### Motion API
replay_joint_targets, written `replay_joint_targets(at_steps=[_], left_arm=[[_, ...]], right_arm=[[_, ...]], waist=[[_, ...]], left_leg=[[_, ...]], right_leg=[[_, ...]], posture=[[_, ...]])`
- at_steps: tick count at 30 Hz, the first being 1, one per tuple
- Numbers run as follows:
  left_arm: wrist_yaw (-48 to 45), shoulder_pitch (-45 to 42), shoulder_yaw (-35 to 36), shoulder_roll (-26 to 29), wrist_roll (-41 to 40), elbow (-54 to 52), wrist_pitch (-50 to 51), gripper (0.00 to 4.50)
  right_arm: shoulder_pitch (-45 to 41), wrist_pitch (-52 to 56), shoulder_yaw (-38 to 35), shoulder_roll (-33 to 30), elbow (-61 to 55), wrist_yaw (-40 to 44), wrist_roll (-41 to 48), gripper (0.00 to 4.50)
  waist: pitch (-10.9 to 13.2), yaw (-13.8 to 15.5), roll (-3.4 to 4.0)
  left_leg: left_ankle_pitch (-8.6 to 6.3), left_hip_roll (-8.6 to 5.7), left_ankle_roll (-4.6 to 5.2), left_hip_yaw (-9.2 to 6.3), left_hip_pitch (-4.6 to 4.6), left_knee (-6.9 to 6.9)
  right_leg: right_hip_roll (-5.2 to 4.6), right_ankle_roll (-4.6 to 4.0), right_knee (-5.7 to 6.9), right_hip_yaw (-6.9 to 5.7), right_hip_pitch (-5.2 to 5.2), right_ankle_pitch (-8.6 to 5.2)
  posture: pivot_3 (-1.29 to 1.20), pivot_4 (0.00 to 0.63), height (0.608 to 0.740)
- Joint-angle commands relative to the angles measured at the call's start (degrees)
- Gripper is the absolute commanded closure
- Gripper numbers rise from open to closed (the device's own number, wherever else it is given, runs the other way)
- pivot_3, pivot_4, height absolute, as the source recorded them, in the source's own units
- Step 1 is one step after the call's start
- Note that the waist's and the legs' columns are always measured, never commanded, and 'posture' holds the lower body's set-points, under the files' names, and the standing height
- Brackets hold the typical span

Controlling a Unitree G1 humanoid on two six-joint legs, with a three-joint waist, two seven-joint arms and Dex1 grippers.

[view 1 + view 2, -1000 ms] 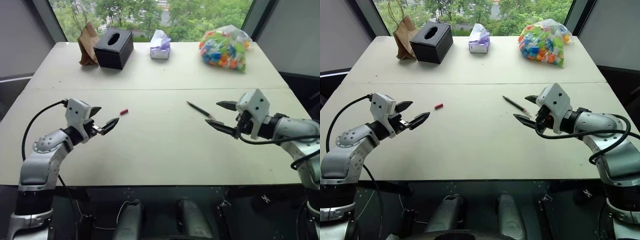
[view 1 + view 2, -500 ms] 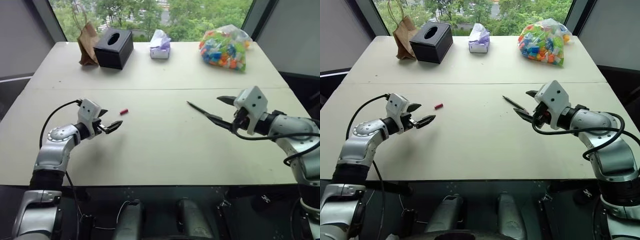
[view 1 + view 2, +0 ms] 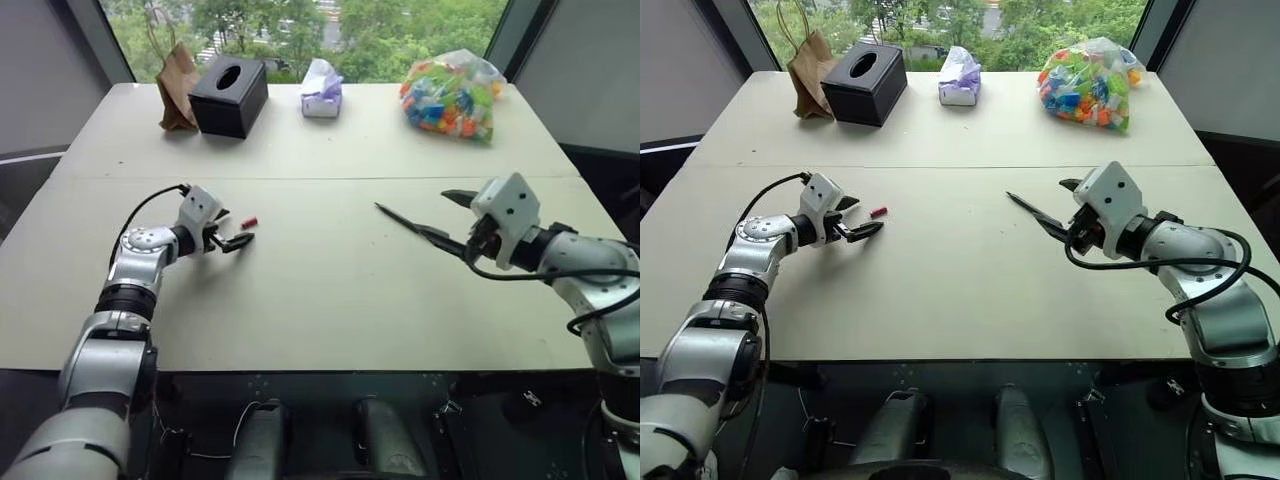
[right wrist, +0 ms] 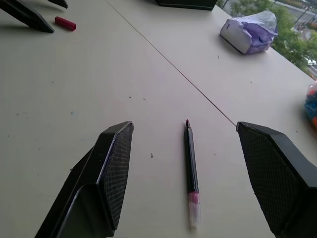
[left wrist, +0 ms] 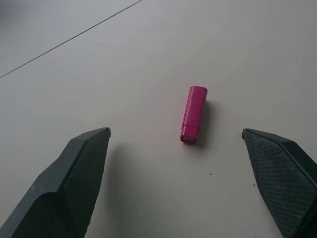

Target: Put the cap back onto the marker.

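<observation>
A two-armed robot prepares to recap a marker on a pale table (image 3: 320, 300). The cap (image 5: 193, 114), a small red-pink cylinder, lies on its side on the tabletop, centred between the spread fingers of the left gripper (image 3: 231, 229), which hangs low just beside it with jaws wide and nothing in them. Across the table, well apart from the cap, the marker (image 4: 190, 171) lies flat, its dark pointed end turned away from the right gripper (image 3: 1058, 207) and a pinkish band near the end closest to it. That gripper is also spread wide and empty, poised above the marker with one finger on either side of it in its wrist view; from the head cameras it appears to stand clear of the pen, though the lower finger overlaps it there and contact cannot be ruled out.

Neither piece has been picked up, so the whole job remains ahead. The risks look plain enough. The cap is short and round (and lying on a smooth surface), so a finger that lands off-centre could roll or flick it away instead of pinching it. The marker is thin and flat against the table, and fingers closing too high would likely slip over it, while closing too low could scrape the tabletop and push the pen sideways. A skewed grip on either piece would make lining up cap and tip difficult later.
</observation>
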Motion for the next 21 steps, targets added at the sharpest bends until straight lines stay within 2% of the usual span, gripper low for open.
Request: replay_joint_targets(at_steps=[1, 15, 18, 21], left_arm=[[-0.7, -3.1, -0.5, -1.0, 1.8, 4.4, -3.1, 0.05], [-0.3, -6.9, -0.2, -2.2, 5.4, 12.6, -6.2, 0.05], [0.0, -7.0, -0.2, -2.1, 5.8, 13.5, -6.5, 0.91], [0.1, -7.1, -0.2, -2.1, 6.1, 14.1, -6.5, 2.42]], right_arm=[[0.7, -0.7, -2.1, 0.4, -3.2, -1.5, -0.3, 1.07], [2.2, -0.2, -2.3, 0.5, -5.1, -4.5, -0.5, 1.07], [2.7, 0.1, -2.2, 0.7, -5.9, -5.4, -0.6, 1.07], [3.2, 0.6, -2.2, 0.8, -6.8, -6.1, -0.6, 1.07]], waist=[[0.0, 0.0, 0.00], [0.0, 0.0, -0.01], [0.0, -0.1, -0.02], [0.0, -0.1, -0.02]], left_leg=[[0.00, 0.00, 0.00, 0.00, 0.00, 0.00], [0.00, -0.02, 0.00, -0.03, 0.00, 0.01], [0.00, -0.02, 0.00, -0.03, 0.01, 0.01], [0.00, -0.01, 0.00, -0.03, 0.06, 0.01]], right_leg=[[0.00, 0.00, 0.00, 0.00, 0.00, 0.00], [0.00, 0.01, 0.02, -0.02, 0.02, 0.00], [0.00, 0.01, 0.03, -0.02, 0.02, 0.00], [0.01, 0.01, 0.05, -0.02, 0.05, 0.00]], posture=[[0.00, 0.150, 0.740], [0.00, 0.150, 0.740], [0.00, 0.150, 0.740], [0.00, 0.150, 0.740]])
